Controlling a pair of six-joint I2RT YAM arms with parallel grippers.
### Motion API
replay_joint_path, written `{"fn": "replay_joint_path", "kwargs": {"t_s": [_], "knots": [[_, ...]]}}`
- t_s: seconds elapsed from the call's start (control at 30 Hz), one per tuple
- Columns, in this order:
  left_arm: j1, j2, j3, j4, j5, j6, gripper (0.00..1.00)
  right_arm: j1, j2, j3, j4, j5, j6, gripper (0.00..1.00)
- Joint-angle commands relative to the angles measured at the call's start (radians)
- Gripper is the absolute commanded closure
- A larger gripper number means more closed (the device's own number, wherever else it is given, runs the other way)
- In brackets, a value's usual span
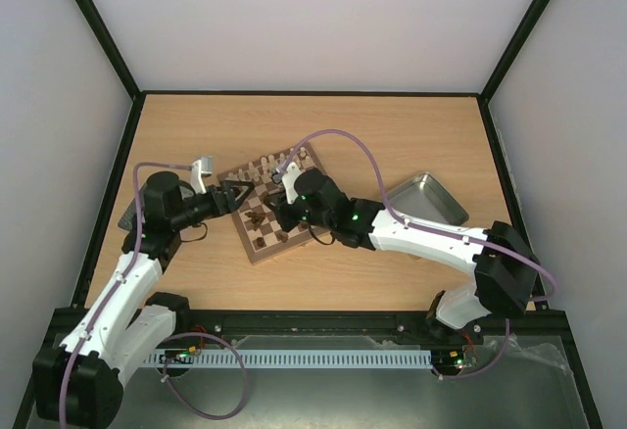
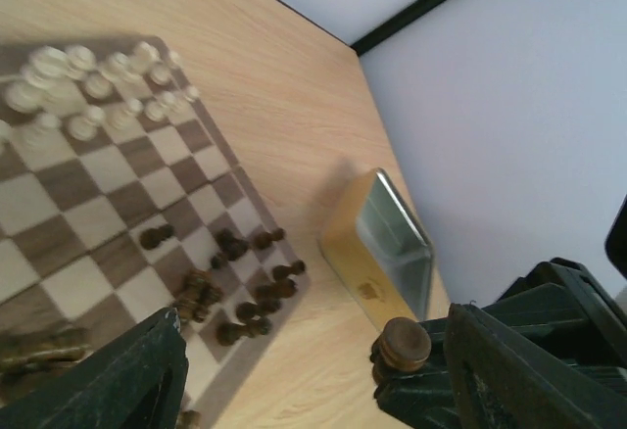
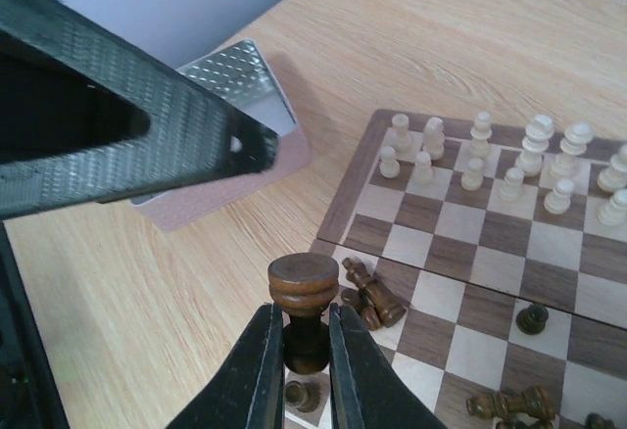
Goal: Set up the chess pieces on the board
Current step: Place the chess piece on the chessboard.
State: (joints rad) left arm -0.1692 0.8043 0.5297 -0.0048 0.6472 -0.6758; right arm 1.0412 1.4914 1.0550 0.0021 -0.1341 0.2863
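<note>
The board (image 1: 251,243) lies tilted at mid-table. Cream chess pieces (image 1: 263,167) stand in two rows on its far side, also seen in the left wrist view (image 2: 88,86) and the right wrist view (image 3: 490,160). Dark pieces (image 1: 257,219) are on its near side, several lying down (image 2: 235,282) (image 3: 374,299). My right gripper (image 1: 284,212) (image 3: 305,319) is shut on a dark brown piece (image 3: 304,292), base up, above the board's edge; it also shows in the left wrist view (image 2: 400,343). My left gripper (image 1: 238,194) (image 2: 315,331) is open and empty, close by it.
A silver metal tray (image 1: 426,197) (image 2: 392,248) lies right of the board. Another metal tray (image 3: 235,86) shows left of the board in the right wrist view. A left gripper finger (image 3: 127,145) looms close to the held piece. Walls enclose the table.
</note>
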Motion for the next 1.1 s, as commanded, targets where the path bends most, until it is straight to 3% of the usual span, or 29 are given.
{"fn": "replay_joint_path", "kwargs": {"t_s": [0.0, 0.17, 0.33, 0.7, 0.83, 0.97, 1.07], "knots": [[-0.007, 0.054, -0.010, 0.100, 0.179, -0.118, 0.27, 0.003, -0.029, -0.028, 0.084, -0.041, -0.052, 0.90], [-0.043, 0.092, -0.012, 0.139, 0.234, -0.147, 0.27, 0.002, -0.026, -0.027, 0.082, -0.054, -0.060, 0.90], [-0.072, 0.124, -0.014, 0.129, 0.249, -0.153, 0.37, 0.003, -0.035, -0.032, 0.081, -0.056, -0.059, 0.90], [-0.103, 0.142, -0.026, 0.145, 0.262, -0.197, 0.78, 0.003, -0.053, -0.047, 0.105, -0.030, -0.037, 0.90], [-0.106, 0.138, -0.031, 0.152, 0.262, -0.219, 0.88, 0.003, -0.061, -0.054, 0.118, -0.015, -0.024, 0.90], [-0.105, 0.122, -0.034, 0.170, 0.254, -0.265, 0.89, 0.003, -0.084, -0.078, 0.140, -0.013, 0.000, 0.82], [-0.104, 0.112, -0.031, 0.188, 0.236, -0.325, 0.89, 0.003, -0.115, -0.110, 0.169, -0.013, 0.050, 0.70]]}}
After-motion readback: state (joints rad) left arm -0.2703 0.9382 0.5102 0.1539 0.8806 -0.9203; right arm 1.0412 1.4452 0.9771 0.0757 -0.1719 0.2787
